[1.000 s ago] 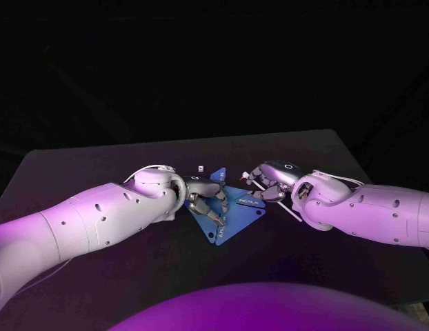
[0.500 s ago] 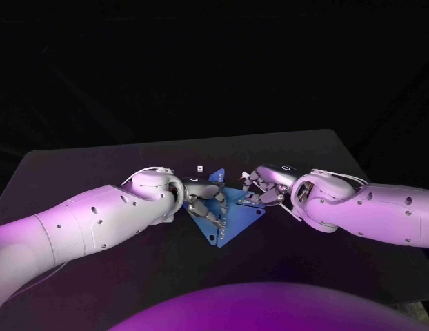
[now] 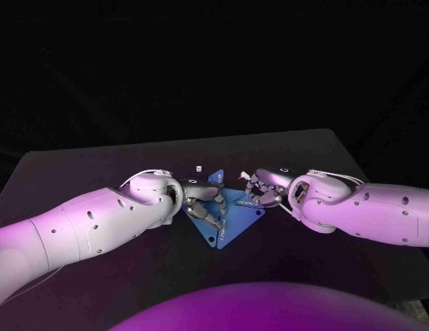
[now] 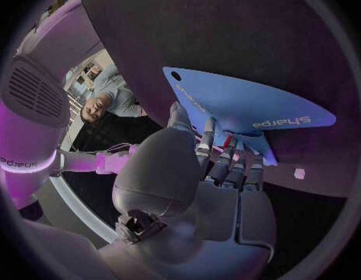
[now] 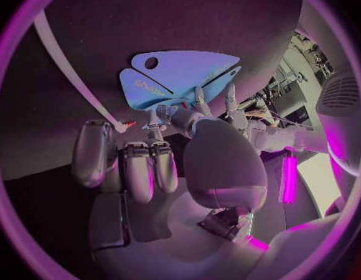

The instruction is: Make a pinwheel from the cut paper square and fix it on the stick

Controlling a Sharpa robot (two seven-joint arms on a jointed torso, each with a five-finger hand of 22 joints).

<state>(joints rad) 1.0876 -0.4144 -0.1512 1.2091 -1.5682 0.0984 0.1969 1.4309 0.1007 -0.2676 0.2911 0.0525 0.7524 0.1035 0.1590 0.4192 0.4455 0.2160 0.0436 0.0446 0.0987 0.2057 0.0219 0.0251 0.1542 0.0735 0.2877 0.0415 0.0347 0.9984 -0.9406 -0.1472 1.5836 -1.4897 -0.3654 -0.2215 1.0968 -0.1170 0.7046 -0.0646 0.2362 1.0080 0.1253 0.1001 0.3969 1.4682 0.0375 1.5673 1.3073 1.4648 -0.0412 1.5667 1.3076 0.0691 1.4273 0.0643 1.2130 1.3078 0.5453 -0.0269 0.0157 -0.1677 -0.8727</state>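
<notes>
Blue paper square (image 3: 236, 214), printed "Sharpa", lies at the middle of the desk (image 3: 85, 169); left hand (image 3: 203, 205) is open at a lifted flap and right hand (image 3: 257, 189) pinches a lifted flap (image 4: 243, 102).

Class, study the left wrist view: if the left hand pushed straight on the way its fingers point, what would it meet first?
The blue paper: the left hand's fingertips seem to be touching its raised flap, though depth is unclear.

Black table (image 3: 75, 165) against dark backdrop (image 3: 214, 62)

The left arm (image 3: 85, 221) and right arm (image 3: 383, 214) are cased in white, hole-dotted shells; the left hand (image 3: 203, 204) and right hand (image 3: 258, 187) are silver.
</notes>
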